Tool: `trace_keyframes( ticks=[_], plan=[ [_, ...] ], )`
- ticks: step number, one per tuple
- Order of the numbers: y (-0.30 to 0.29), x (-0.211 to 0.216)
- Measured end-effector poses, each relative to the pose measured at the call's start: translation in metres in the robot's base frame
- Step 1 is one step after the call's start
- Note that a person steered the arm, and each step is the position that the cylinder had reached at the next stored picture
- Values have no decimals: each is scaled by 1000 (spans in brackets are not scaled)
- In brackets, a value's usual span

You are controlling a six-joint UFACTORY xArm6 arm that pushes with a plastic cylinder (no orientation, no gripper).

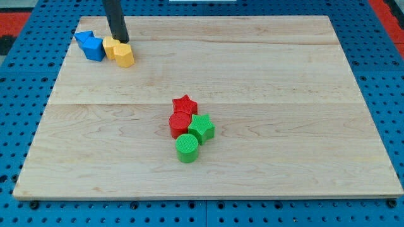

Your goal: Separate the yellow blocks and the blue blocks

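Two blue blocks sit at the board's top left: one behind, its shape unclear, and a cube-like one in front. Right beside them, touching, are two yellow blocks: a small one and a hexagonal one. My dark rod comes down from the view's top, and my tip rests just behind the yellow blocks, at their top edge, to the right of the blue blocks.
A cluster sits near the board's middle: a red star, a red cylinder, a green star and a green cylinder. The wooden board lies on a blue pegboard surface.
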State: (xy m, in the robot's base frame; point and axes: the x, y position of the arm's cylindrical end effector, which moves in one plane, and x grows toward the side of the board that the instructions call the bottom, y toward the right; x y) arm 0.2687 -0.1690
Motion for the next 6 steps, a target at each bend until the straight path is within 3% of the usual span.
trace_keyframes(
  ticks=[1, 2, 3, 6],
  plan=[
    [4, -54],
    [-86, -52],
    [-102, -19],
    [-18, 43]
  ],
)
